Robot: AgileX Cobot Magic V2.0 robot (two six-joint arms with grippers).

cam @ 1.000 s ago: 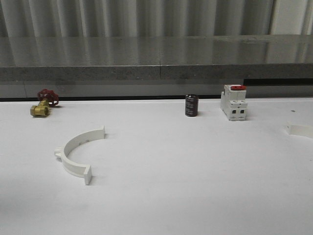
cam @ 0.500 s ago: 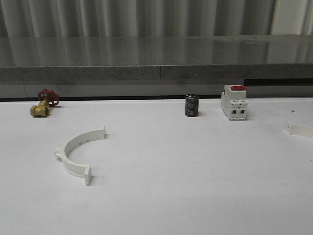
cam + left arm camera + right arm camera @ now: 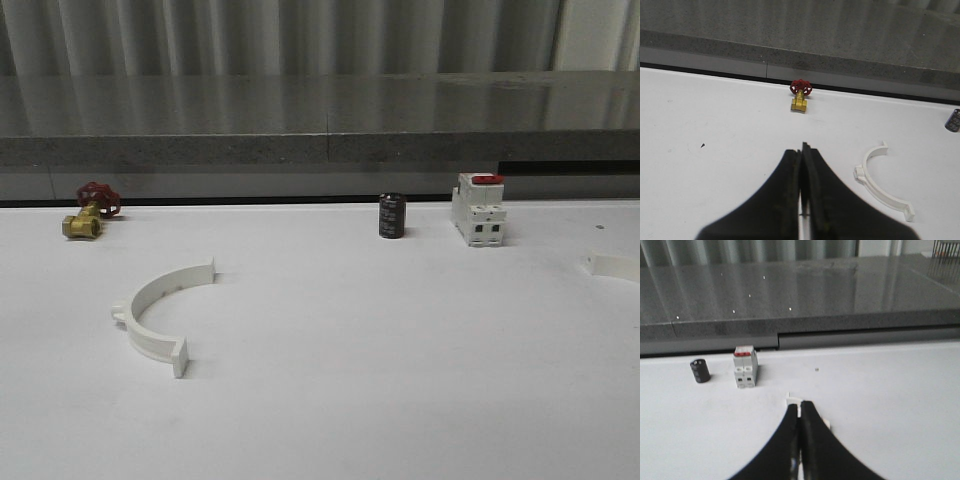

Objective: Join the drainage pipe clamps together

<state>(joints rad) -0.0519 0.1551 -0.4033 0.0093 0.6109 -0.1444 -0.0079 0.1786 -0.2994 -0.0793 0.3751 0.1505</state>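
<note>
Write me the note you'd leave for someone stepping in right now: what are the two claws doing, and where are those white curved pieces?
Left claw: shut, holding nothing, above bare table.
Right claw: shut, holding nothing, the second clamp half partly hidden just beyond its tips.
First clamp half: lying flat on the table's left side.
Second clamp half: at the table's far right edge in the front view, cut off by the frame.
Done: nothing joined, halves far apart.
Left: pick up both, bring them together, connect.
</note>
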